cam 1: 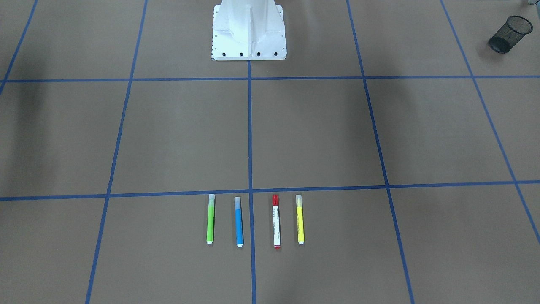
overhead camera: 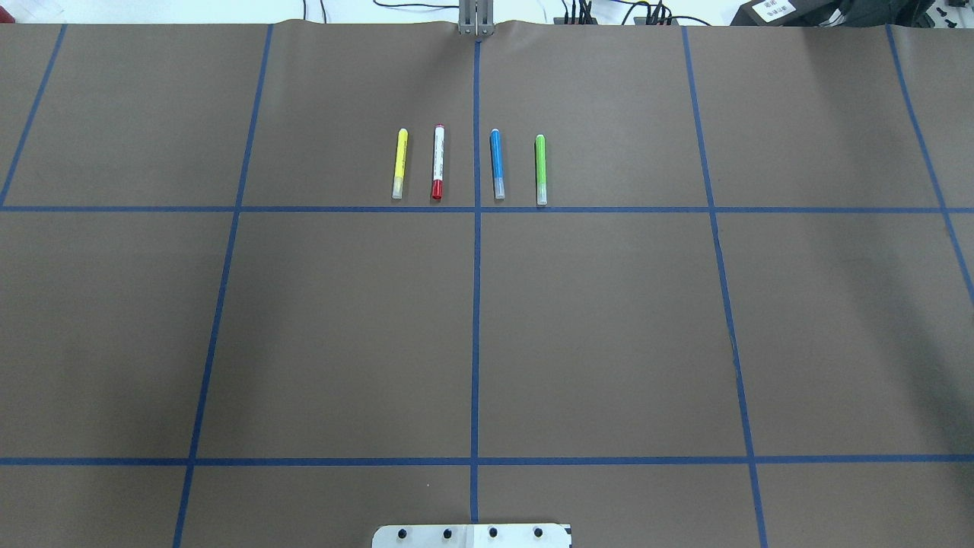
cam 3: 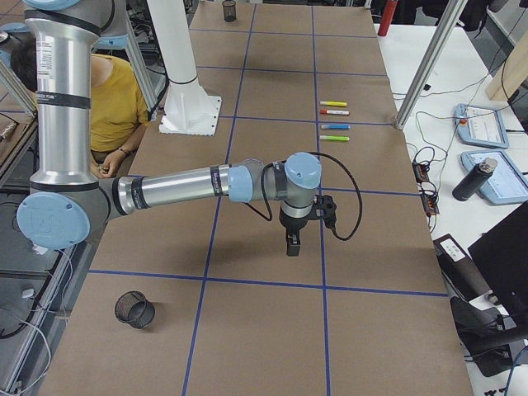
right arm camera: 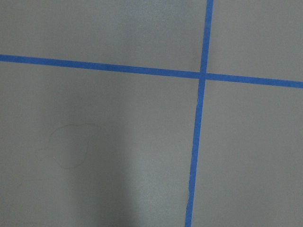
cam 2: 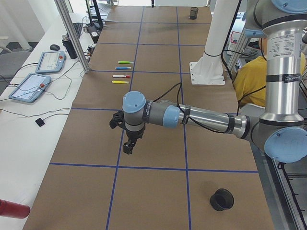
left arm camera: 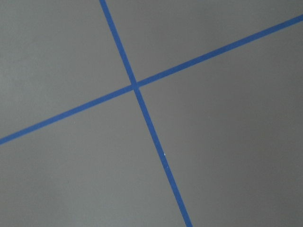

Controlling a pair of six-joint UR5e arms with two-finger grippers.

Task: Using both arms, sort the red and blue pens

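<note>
Hanging above table (cam 2: 153, 191): left claw (cam 2: 128, 148), open; right claw (cam 3: 292, 247), spread unreadable.

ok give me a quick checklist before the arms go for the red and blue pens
1. Red pen lies free, apart from the yellow marker: ok.
2. Blue pen lies free, apart from the green marker: ok.
3. Red pen on the robot's left of the centre tape line, blue pen on its right: ok.
4. Left pincer open: ok.
5. Right pincer open: cannot tell.
6. Pincers over the pens: not ok, both hang above bare brown paper far from them.
</note>
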